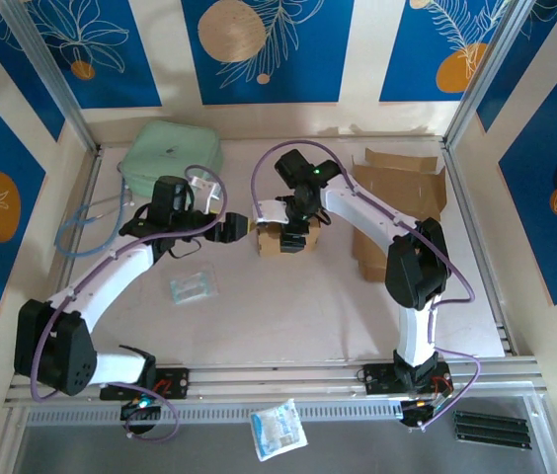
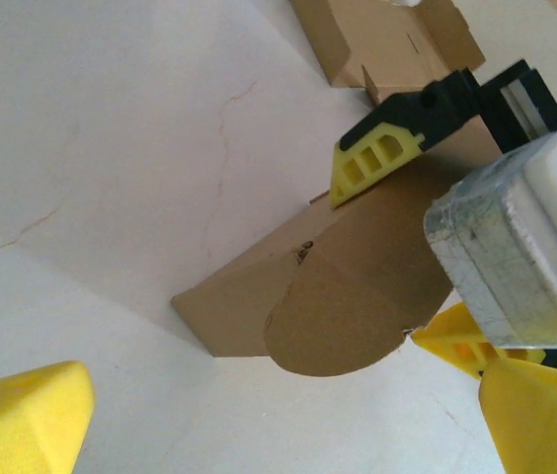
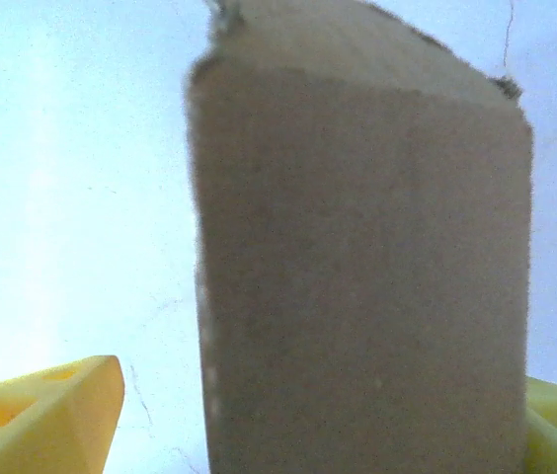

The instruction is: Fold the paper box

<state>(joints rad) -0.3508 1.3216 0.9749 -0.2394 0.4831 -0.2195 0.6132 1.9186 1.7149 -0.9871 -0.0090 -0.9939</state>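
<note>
1. Right end effector [image 1: 296, 229]: directly above the box [image 1: 271, 243], jaws apart and straddling its walls. In the wrist view one finger [image 3: 46, 405] stands clear of the cardboard, so nothing is clamped.
2. Left end effector [image 1: 241, 227]: just left of the box, facing its side, jaws wide apart and holding nothing.
3. Box: resting on the bench [image 1: 259, 316], under the right end effector. It is plain brown card, and its body is already raised into a squared block with straight walls and firm creases.
4. Flap [image 2: 343, 331]: a rounded tongue on the side of the box facing the left end effector. It projects past the body along a visible crease and appears not yet tucked in.
5. Step in hand (judged): closing this flap.
   - The right end effector should steady the body from above with only light pressure, since thin card walls buckle easily.
   - The left end effector should meet the tongue near its rounded edge and swing it about the crease.
   - It should then guide the tip inside the wall rather than against it.
   - A push off the crease line would slide or tip the box.
6. Surroundings:
   - A stack of flat cardboard [image 1: 397, 197] lies right of the box.
   - A green pouch [image 1: 172, 153] lies beyond the box to the left.
   - A plastic packet [image 1: 192, 286] lies nearer than the box, to the left.
</note>
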